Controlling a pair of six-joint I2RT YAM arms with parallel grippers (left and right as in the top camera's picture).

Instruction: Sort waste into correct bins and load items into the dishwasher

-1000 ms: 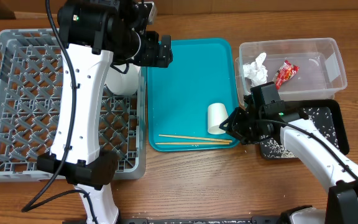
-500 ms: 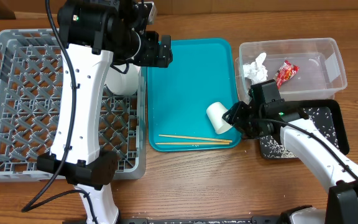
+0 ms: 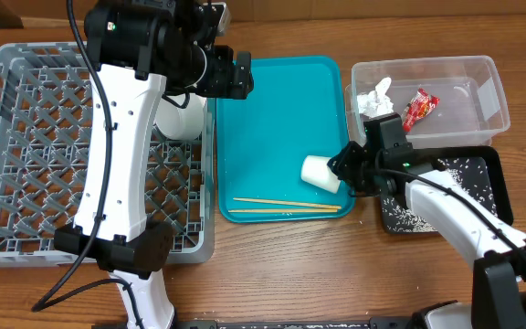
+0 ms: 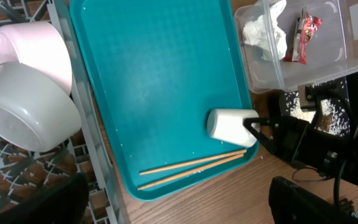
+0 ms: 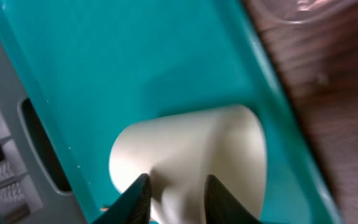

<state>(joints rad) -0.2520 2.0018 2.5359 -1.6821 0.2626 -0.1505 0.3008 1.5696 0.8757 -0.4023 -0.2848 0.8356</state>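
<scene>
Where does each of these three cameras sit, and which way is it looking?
Overhead: fixed above the table, looking straight down; both arms show, the left arm over the grey rack, the right arm reaching to the teal tray.
Left wrist: on the left arm, looking down at the tray; its own fingers edge the bottom.
Right wrist: on the right arm, close on the white cup; the right end effector frames it.
Shared: all three show the cup on its side and the tray.
</scene>
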